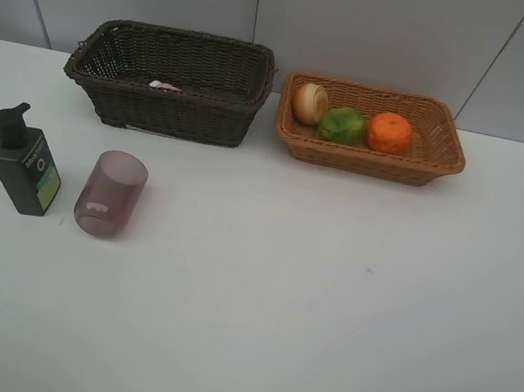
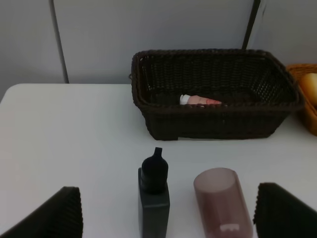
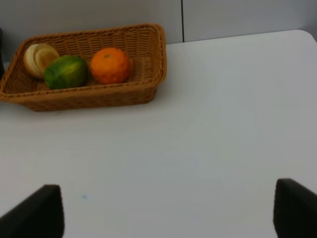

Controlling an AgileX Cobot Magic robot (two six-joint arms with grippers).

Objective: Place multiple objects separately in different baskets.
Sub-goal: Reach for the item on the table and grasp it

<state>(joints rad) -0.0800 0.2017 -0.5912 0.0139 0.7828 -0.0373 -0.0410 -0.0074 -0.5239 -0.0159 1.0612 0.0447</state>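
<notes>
**Two items out on the surface, both tools spread and empty**

We note the white surface first. The high view gives the dark basket and the tan basket side by side, apart.

Only the wrist views show the tools. The left tool has its jaws wide and holds nothing. The right tool is the same, over bare surface.

The pump bottle and purple cup stand before the dark basket.

The tan basket holds the orange, green fruit and pale apple-like fruit.

The pink bottle lies in the dark basket. It is plain from the left wrist and a sliver from above.
</notes>
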